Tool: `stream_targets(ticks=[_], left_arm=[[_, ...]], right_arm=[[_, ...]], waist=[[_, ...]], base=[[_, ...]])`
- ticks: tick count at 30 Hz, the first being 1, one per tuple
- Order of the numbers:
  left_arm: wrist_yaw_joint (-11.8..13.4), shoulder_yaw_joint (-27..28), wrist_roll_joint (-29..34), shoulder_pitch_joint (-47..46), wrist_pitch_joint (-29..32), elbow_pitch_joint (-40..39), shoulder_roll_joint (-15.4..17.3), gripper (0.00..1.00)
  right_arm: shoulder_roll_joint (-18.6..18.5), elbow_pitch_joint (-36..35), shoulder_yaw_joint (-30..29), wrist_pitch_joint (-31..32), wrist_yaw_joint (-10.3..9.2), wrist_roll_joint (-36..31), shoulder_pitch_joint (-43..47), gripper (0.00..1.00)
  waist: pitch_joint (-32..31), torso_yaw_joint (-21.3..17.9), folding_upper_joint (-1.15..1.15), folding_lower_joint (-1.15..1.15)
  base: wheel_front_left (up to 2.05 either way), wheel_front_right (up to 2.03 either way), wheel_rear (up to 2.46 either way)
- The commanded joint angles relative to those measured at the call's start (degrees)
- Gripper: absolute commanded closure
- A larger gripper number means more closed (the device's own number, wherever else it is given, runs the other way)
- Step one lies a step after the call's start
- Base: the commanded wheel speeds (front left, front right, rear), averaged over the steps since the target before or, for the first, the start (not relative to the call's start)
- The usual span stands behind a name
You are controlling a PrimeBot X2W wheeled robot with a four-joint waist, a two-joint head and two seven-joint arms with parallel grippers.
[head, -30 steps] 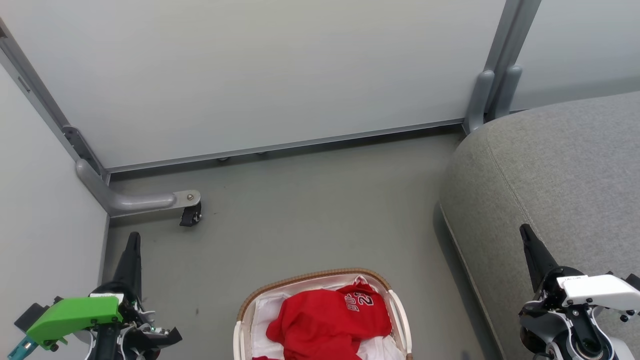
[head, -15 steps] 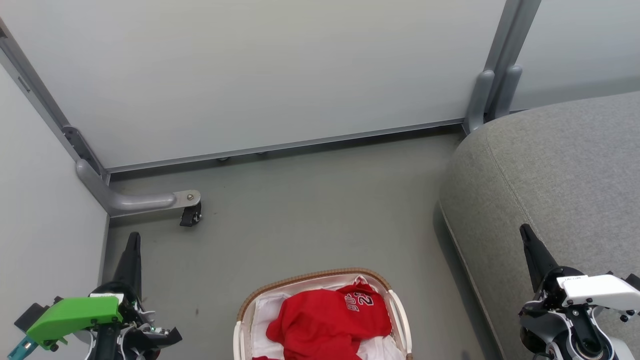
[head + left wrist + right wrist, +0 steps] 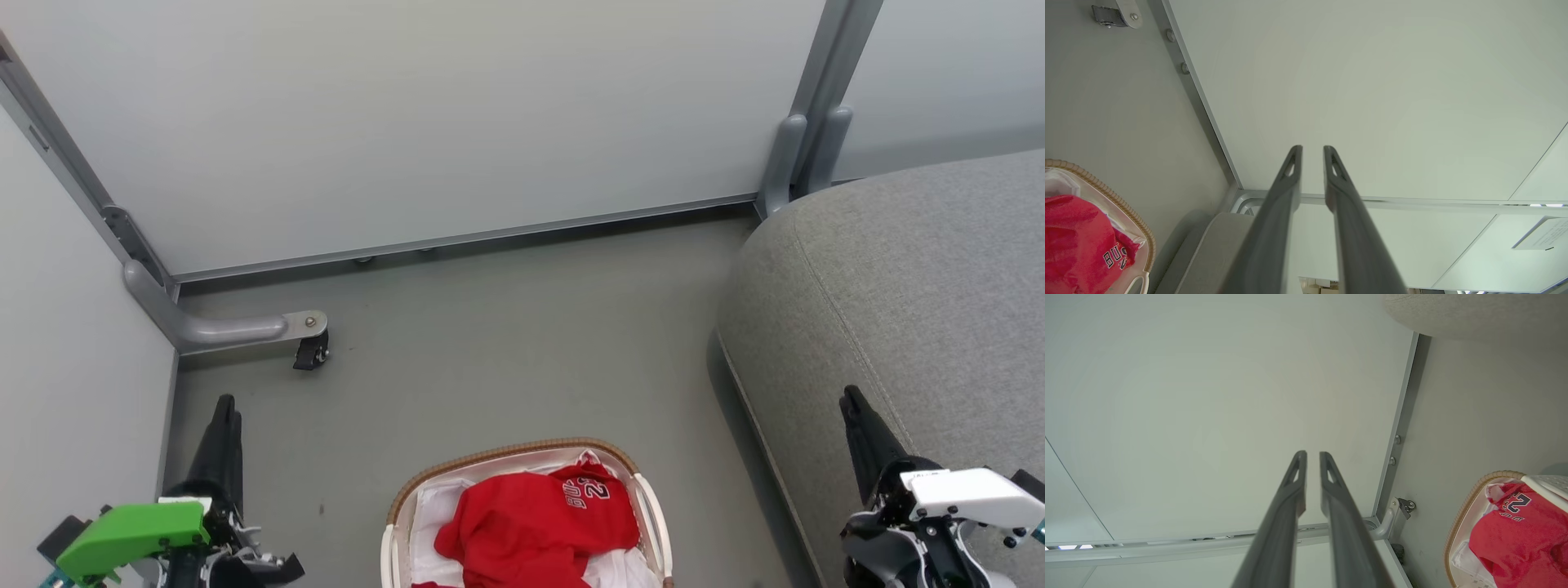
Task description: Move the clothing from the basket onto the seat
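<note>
The clothing, a red garment with white numerals, lies bunched in the basket at the bottom centre of the head view, on the floor. The same clothing and the basket's brown rim show at the edges of both wrist views. The seat, a grey sofa, fills the right side. My left gripper hangs left of the basket, over the floor. My right gripper hangs over the seat's front edge. In the wrist views the left gripper and the right gripper stand slightly open, holding nothing.
A white liner cloth lies under the red garment. Pale wall panels close off the back and the left. A grey metal foot with a black caster juts out at the left. Grey floor lies between the basket and the back wall.
Both grippers have dropped a little lower in the head view, and their jaws have parted slightly. The basket and clothing have not moved.
</note>
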Motion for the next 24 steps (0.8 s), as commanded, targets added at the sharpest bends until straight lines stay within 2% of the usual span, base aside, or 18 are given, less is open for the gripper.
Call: stream_targets(ticks=[1, 13, 24], left_arm=[[0.0, -0.1, 0.0, 0.3, -0.1, 0.2, -0.1, 0.0], [0.0, -2.9, 1.7, 2.5, -3.0, -0.4, -0.1, 0.0], [0.0, -4.2, 8.6, 3.1, -6.1, -3.1, 0.0, 0.0]], right_arm=[[0.1, 0.3, 0.1, -0.1, 0.0, 0.0, 0.2, 0.0], [0.2, 1.2, 1.9, -3.0, 0.0, -2.9, 1.6, 0.0], [0.0, -1.1, 1.6, -6.1, 0.01, -13.6, 1.8, 0.0]], waist=[[0.0, 0.0, 0.0, 0.0], [-0.2, 0.0, 0.0, 0.0], [-0.5, 0.1, 0.0, 0.0]], base=[[0.0, 0.0, 0.0], [0.0, 0.0, 0.0], [0.0, 0.0, 0.0]])
